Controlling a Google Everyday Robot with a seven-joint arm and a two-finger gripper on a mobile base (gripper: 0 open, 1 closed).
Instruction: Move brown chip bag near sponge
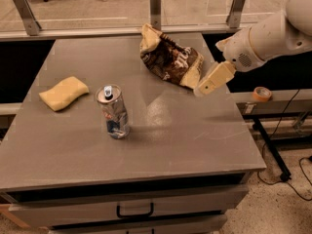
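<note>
The brown chip bag lies crumpled at the back of the grey table, right of centre, with tan edges and white lettering. The pale yellow sponge lies at the table's left side, far from the bag. My gripper reaches in from the right on a white arm and hangs just right of the bag's lower right corner, close to it and low over the table.
A silver drink can stands upright between the sponge and the bag, nearer the front. A roll of orange tape sits on a ledge past the table's right edge. A glass rail runs behind the table. Drawers are below the front edge.
</note>
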